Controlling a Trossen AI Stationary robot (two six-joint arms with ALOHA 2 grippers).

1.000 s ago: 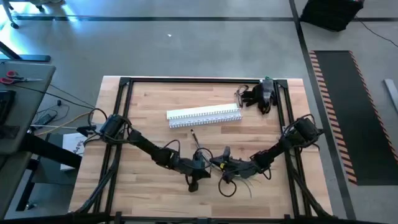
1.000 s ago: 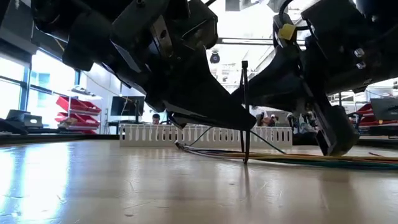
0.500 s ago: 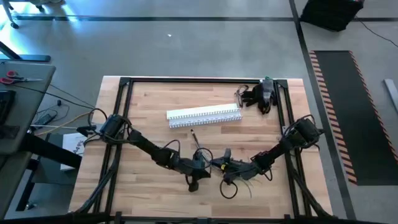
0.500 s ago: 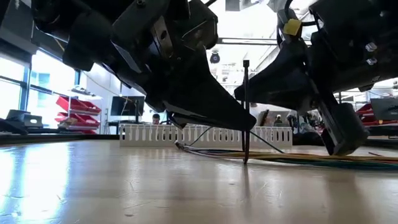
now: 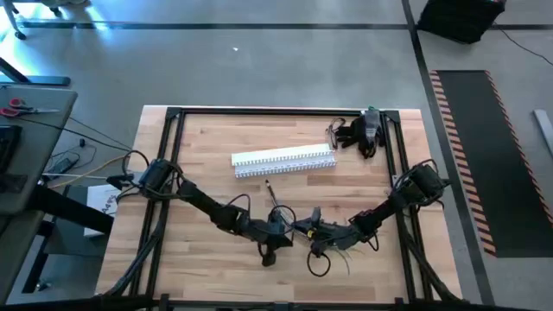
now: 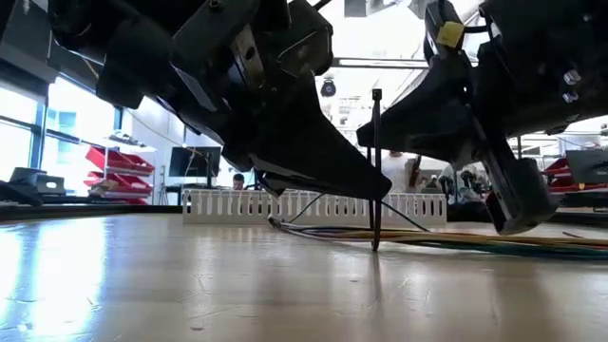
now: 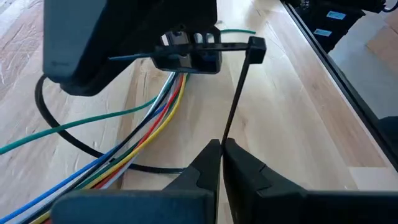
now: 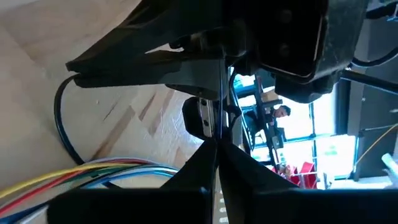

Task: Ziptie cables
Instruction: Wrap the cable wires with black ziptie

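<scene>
two arms of mine meet low over the near middle of the wooden counter (image 5: 207, 155), and the work sits between them. my left fingers (image 7: 221, 147) are pressed together on the thin black tail of a zip tie (image 7: 235, 93), which runs from them up to its square head. my right fingers (image 8: 216, 144) are also closed, pinching the same thin black strap, with my left arm's bulk filling the view just beyond. the cables (image 7: 134, 146), a loose bunch of green, blue, red, yellow and white wires with the tie's dark strap looping around them, lie flat on the counter directly under and beside the tie; from above they show as a small tangle at the near edge (image 5: 333, 252). in the level view the tie stands upright like a thin post (image 6: 375, 171) with its foot at the cables. compared with a second ago, my right arm has lifted and shifted slightly in the level view, while the tie and my left arm look unmoved. i judge the loop is being drawn up and is not yet snug on the bundle. the white slotted channel (image 5: 283, 161) lies well apart, farther back.
</scene>
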